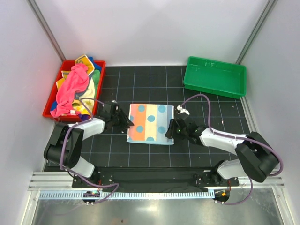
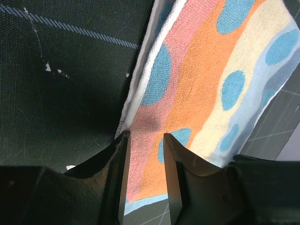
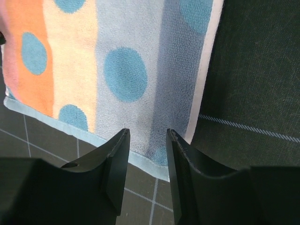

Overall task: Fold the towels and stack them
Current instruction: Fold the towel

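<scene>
**Towels: first one mid-fold, no stack yet**

Striped spotted towel [image 1: 150, 123] lies flat on the black mat [image 1: 150, 154], right of the red tray [image 1: 101, 77]. Its side edges look doubled in the wrist views, so it is probably folded once already; more folds are likely needed.

Left gripper [image 1: 127, 124] sits between the red tray and the towel, at the towel's left edge. Jaws are parted over the cloth, nothing pinched. Right gripper [image 1: 169, 130] is at the near corner farthest from the red tray. Jaws are parted too, straddling the hem, no grip.

Most of the task is left. The other towels [image 1: 75, 89] are heaped unfolded in the red tray, a pink one on top.

Green tray [image 1: 213, 75] stands well right of the red tray, beyond the towel. Nothing blocks the fold. The heap looks tangled, so single pulls could be awkward.
</scene>
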You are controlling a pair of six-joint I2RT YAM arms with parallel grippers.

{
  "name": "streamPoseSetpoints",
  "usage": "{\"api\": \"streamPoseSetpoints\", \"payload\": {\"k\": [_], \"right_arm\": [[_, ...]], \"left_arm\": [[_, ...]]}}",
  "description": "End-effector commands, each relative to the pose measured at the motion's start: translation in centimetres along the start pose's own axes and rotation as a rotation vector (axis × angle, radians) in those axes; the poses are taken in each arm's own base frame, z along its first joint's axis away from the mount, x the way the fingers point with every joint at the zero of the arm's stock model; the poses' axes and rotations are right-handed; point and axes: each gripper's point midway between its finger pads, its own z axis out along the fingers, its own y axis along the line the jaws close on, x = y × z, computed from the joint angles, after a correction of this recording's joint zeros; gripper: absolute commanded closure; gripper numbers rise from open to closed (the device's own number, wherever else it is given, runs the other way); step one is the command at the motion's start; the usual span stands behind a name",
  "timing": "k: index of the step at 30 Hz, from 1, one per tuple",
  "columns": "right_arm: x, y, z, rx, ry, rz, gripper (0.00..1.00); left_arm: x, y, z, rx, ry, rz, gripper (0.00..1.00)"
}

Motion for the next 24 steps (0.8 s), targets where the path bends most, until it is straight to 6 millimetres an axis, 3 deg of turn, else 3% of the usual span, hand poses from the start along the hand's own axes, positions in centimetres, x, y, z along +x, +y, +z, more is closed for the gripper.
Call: {"api": "streamPoseSetpoints", "payload": {"k": [1,5,8,9,10,12,13,15,17,18,21,24], "right_arm": [[-3.0,1.4,-1.3,-0.031,-0.074,-0.010,0.55],[-7.2,3.1,-1.9,-0.103,-0.109,0.014,0.55],[-9.8,2.7,-1.0,-0.126,-0.132,0.049,0.56],[-11.2,3.6,-1.0,-0.158,-0.140,0.050,0.59],[-11.3,3.3,0.2,-0.153,-0.120,0.056,0.60],[-13.5,4.0,0.9,-0.185,-0.145,0.060,0.63],[-13.4,3.6,2.5,-0.180,-0.122,0.071,0.64],[-14.9,4.1,3.5,-0.217,-0.125,0.087,0.66],[-15.3,4.0,5.6,-0.224,-0.105,0.103,0.67],[-15.8,3.9,6.3,-0.230,-0.110,0.111,0.67],[-16.2,3.3,8.7,-0.246,-0.089,0.142,0.69],[-16.3,2.4,10.2,-0.253,-0.083,0.182,0.69]], "left_arm": [[-1.5,-1.3,-1.3,0.020,-0.062,0.022,0.62],[-3.3,-4.1,-3.6,0.054,-0.104,0.056,0.60],[-5.4,-6.3,-4.6,0.088,-0.162,0.083,0.58],[-5.8,-6.7,-4.6,0.095,-0.169,0.090,0.57],[-6.9,-7.9,-4.8,0.118,-0.192,0.099,0.57],[-7.4,-8.2,-3.4,0.107,-0.172,0.113,0.57],[-8.4,-9.4,-3.2,0.125,-0.184,0.123,0.58],[-8.4,-9.4,-1.0,0.131,-0.138,0.132,0.59],[-9.8,-10.7,-0.2,0.154,-0.150,0.146,0.61],[-9.6,-10.2,1.4,0.142,-0.124,0.147,0.61],[-10.9,-10.7,3.0,0.148,-0.142,0.163,0.61],[-11.8,-9.1,5.2,0.082,-0.158,0.160,0.62]]}}
